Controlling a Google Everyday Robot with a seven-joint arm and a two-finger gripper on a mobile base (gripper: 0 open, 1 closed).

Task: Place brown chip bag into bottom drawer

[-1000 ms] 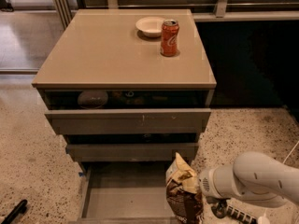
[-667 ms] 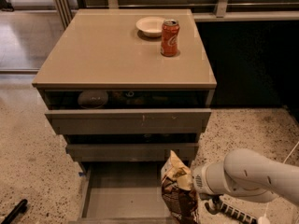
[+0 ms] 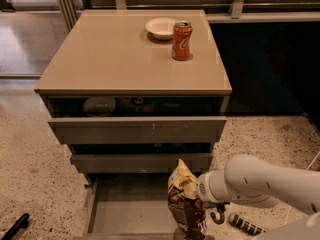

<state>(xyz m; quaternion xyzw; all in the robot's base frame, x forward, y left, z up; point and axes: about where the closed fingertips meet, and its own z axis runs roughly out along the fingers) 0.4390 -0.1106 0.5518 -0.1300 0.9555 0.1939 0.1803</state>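
Left of frame: the bottom drawer (image 3: 125, 209) is pulled out under the two grey-fronted drawers above it. Its grey floor is bare on the left and in the middle.

On the worktop (image 3: 115, 54), toward the back: a white bowl (image 3: 161, 28) with a red soda can (image 3: 181, 40) just beside it on the right. Neither has a part in the task.

The brown chip bag (image 3: 186, 204) stands upright over the drawer's right portion, cream crimped end up. Its lower end runs out of frame, so I cannot say whether it touches the drawer floor.

The gripper (image 3: 199, 190) sits against the bag's upper right side, at the end of the white arm (image 3: 265, 181) reaching in from the right. It is clamped on the bag.

Handling, as judgement:
- light, mostly air
- glossy film, likely slippery
- soft and crinkly, so it will buckle, not push
- contents crush easily

Best hold is a pinch on the flat crimped top seam, where the film is doubled. Squeezing the belly risks crushing or popping it.

A ribbed black object (image 3: 245, 223) lies on the floor at far right.
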